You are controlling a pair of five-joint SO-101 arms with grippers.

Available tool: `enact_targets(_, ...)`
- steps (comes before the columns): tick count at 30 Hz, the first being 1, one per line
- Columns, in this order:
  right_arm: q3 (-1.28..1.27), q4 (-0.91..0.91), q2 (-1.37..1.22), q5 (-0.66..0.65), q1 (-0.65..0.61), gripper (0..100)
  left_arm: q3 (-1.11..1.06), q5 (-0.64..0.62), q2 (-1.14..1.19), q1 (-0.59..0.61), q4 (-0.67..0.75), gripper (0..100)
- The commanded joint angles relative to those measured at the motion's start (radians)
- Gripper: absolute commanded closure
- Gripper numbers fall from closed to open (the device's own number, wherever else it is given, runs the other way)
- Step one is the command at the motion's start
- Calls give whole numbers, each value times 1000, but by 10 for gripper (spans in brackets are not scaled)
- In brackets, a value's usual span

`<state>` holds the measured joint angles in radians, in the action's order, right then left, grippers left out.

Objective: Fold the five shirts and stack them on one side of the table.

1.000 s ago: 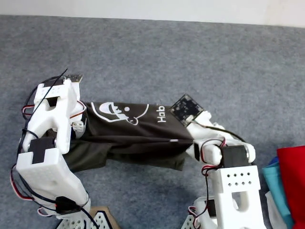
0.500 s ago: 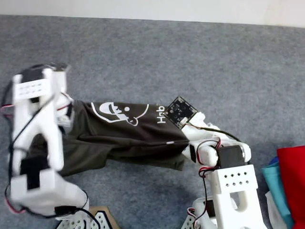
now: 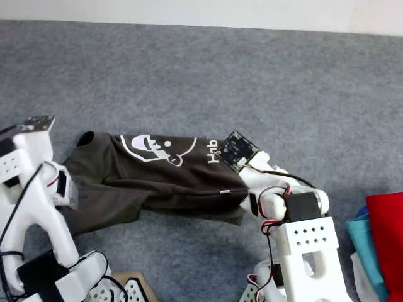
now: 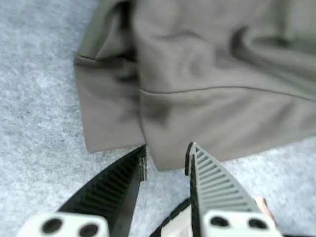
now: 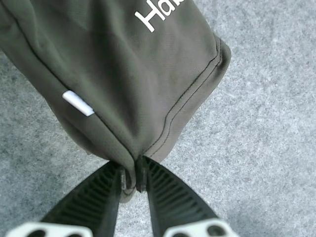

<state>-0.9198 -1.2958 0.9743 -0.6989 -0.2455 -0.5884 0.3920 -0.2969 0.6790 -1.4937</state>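
Note:
A dark olive shirt (image 3: 164,176) with a white print lies partly folded on the grey carpet, near the table's front. My right gripper (image 5: 132,174) is shut on the shirt's corner hem (image 5: 129,148), at the shirt's right end. The right arm (image 3: 289,207) stands just right of the cloth. My left gripper (image 4: 165,158) is open, its fingertips just off the shirt's edge (image 4: 163,123) with nothing between them. The left arm (image 3: 34,189) stands at the shirt's left end. The shirt's collar (image 3: 85,138) points left.
A pile of other shirts, red (image 3: 385,239) over teal (image 3: 362,242), lies at the right edge. The grey carpet (image 3: 252,75) stretches bare behind the dark shirt. A brown board corner (image 3: 135,286) shows at the front between the arm bases.
My left arm has let go of the shirt's left end and swung back to the left and toward the front. The collar now lies uncovered. The right gripper has shifted slightly left with its corner.

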Motion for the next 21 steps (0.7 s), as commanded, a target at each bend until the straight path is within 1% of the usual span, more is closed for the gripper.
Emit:
enact_targets(1, 8, 13, 8, -15, -4, 992, -39, 11, -35, 15, 97, 848)
enact_targets(7, 8, 5, 8, -15, -4, 992, -88, 6, -25, 13, 230, 848)
enact_targets(11, 8, 5, 8, -15, -5, 992, -67, 5, 85, 8, 295, 848)
enact_targets(17, 7, 2, 8, -11, -50, 992, 51, 6, 309, -33, 302, 853)
enact_targets(21, 7, 2, 8, -9, -61, 992, 88, 6, 380, -71, 304, 854)
